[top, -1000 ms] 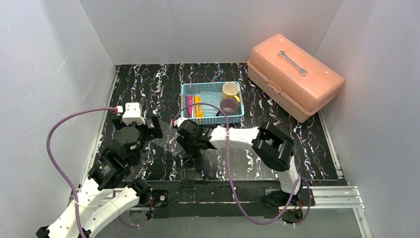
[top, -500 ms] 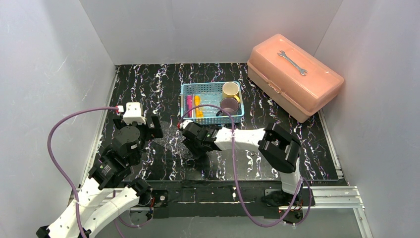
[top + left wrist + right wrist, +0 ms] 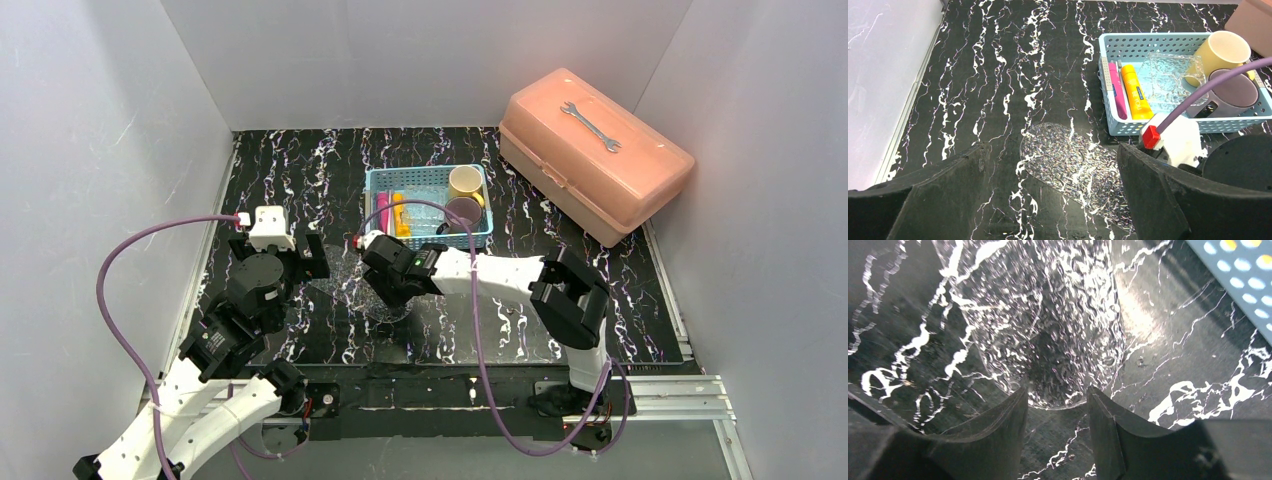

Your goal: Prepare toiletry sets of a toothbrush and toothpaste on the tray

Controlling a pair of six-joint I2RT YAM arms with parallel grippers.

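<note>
Right gripper (image 3: 1055, 415) has shifted over the clear tray (image 3: 1063, 160) — fingers straddle its end, grip indeterminate; left gripper (image 3: 1048, 197) fingers spread; tray awaits loading

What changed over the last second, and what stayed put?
The right pincer edged slightly rightward, its elbow swinging right; it now straddles one end of the clear tray, grip unclear. Nothing visibly taken or released. Left pincer, blue basket and pink toolbox stayed put.

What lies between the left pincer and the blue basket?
The clear glittery tray, lying flat, and beside it the right arm's white wrist camera before the blue basket. The left wrist view shows both, ahead of the open left pincer.
</note>
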